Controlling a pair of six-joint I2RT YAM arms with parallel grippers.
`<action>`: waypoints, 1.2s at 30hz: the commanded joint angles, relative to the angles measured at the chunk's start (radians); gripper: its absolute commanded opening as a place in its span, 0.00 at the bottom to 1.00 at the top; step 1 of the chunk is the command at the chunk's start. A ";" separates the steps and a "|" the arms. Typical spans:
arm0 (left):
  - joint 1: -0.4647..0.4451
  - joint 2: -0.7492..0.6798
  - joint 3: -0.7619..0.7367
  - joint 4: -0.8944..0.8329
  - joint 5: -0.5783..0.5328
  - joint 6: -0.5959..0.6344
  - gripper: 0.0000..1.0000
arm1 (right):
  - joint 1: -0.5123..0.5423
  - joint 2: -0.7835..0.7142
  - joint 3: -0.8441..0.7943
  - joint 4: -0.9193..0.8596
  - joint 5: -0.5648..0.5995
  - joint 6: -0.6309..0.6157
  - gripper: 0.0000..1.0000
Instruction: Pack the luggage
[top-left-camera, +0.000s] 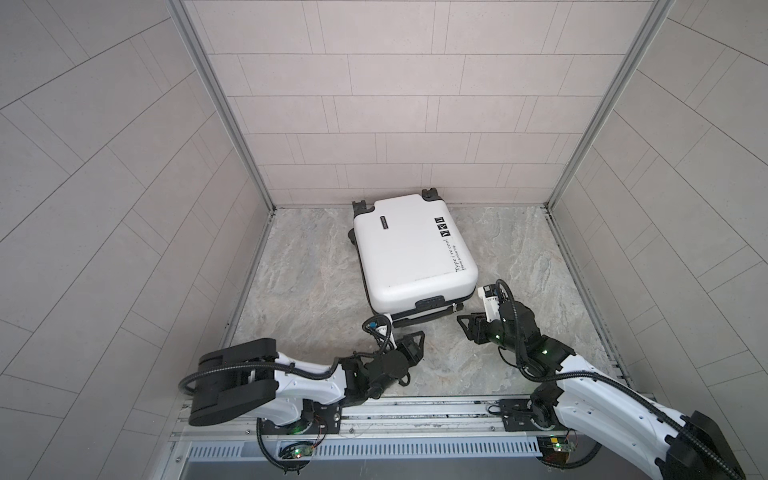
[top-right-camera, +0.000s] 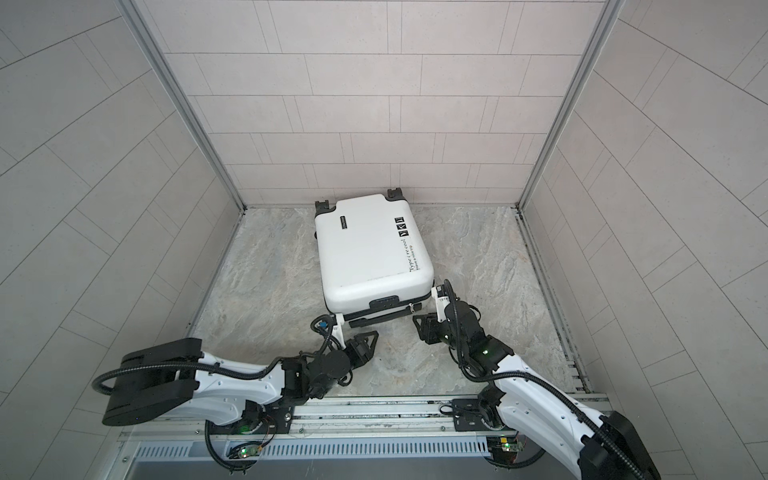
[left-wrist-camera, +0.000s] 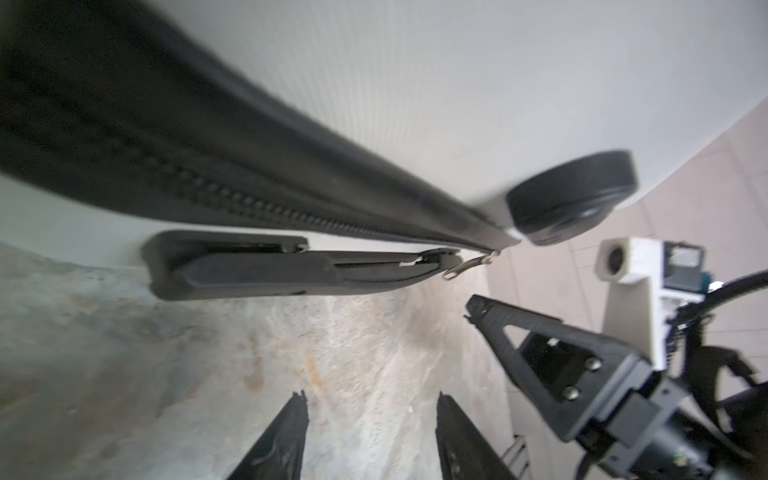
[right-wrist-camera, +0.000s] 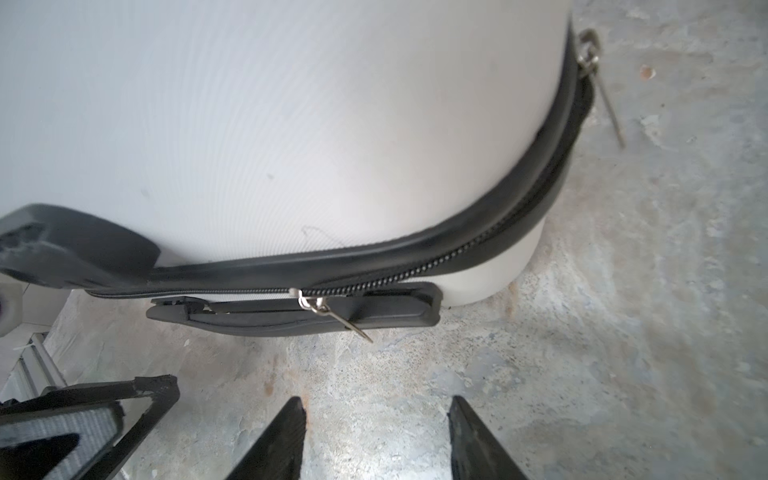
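- Luggage (top-left-camera: 411, 245): white hard case, flat on the table (top-left-camera: 316, 270), wheels toward the back wall, handle edge facing me, shells together.
- Left pincer (left-wrist-camera: 372, 399): jaws partly apart, empty, just short of the carry handle (right-wrist-camera: 270, 322).
- Right pincer (right-wrist-camera: 377, 403): jaws partly apart, empty, near the front corner, not touching the case.
- Zip pull (right-wrist-camera: 328, 311): thin metal tab hanging loose over the carry handle, with a second pull (right-wrist-camera: 590, 50) round the corner. I cannot tell whether the stretch between them is meshed.
- Hazard: the tab likely swings or slips out if I close off-centre.
- Hazard: nothing braces the case, so tugging along the zip band (right-wrist-camera: 498, 232) probably swivels it.
- Hazard: the slider may bind at the corner bend.
- Hazard: my pincers sit near each other, so they could collide.
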 joint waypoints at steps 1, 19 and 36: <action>-0.005 0.092 -0.048 0.299 -0.083 -0.087 0.56 | 0.007 0.014 0.004 0.142 0.031 -0.039 0.55; -0.002 0.336 -0.029 0.628 -0.186 -0.136 0.59 | 0.015 0.172 0.047 0.235 0.008 -0.080 0.43; 0.090 0.435 0.014 0.632 -0.138 -0.234 0.62 | 0.018 0.253 0.047 0.304 -0.002 -0.067 0.37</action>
